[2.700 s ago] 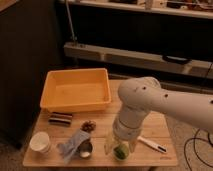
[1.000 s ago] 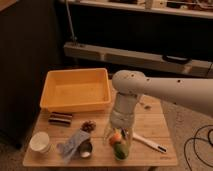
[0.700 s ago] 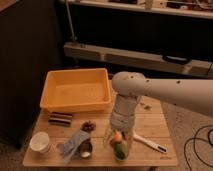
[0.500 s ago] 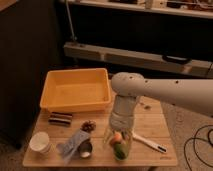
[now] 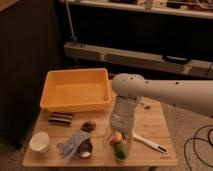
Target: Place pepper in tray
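The small dark green pepper [image 5: 120, 152] lies on the wooden table [image 5: 155, 127] near the front edge, right under my gripper [image 5: 119, 145]. An orange round fruit [image 5: 116, 137] shows just above the pepper, inside the gripper's frame. The white arm reaches in from the right and points down at a slant onto this spot. The yellow-orange tray [image 5: 54, 102] stands at the table's back left, empty, well apart from the gripper and the pepper.
Left of the gripper lie a crumpled blue-grey bag [image 5: 73, 144], a small round tin [image 5: 86, 149], a brown snack [image 5: 89, 125], a dark can on its side [image 5: 60, 118] and a white cup [image 5: 40, 142]. A white pen-like tool [image 5: 150, 143] lies to the right.
Since the earliest frame the arm's elbow has swung to the left and the orange fruit has come into view at the gripper. Over the last second nothing has visibly moved.
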Action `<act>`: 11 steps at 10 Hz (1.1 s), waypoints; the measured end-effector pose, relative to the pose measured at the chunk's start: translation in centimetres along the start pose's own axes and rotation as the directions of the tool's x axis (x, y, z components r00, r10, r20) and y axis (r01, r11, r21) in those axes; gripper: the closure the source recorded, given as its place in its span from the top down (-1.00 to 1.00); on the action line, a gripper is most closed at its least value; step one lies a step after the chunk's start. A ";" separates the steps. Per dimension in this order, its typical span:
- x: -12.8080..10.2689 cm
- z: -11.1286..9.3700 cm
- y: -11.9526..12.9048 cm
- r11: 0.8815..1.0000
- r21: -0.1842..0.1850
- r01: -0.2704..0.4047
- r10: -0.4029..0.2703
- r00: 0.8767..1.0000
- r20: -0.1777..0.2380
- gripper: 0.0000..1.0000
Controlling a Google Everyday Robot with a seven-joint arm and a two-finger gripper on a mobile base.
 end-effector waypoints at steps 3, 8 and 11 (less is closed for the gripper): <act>-0.4 -0.1 -0.5 1.000 -0.007 0.008 -0.008 1.000 -0.004 0.30; -0.8 0.2 -1.0 1.000 -0.024 0.016 -0.016 1.000 -0.007 0.30; -1.2 0.0 -1.1 1.000 -0.021 0.023 -0.023 1.000 0.019 0.30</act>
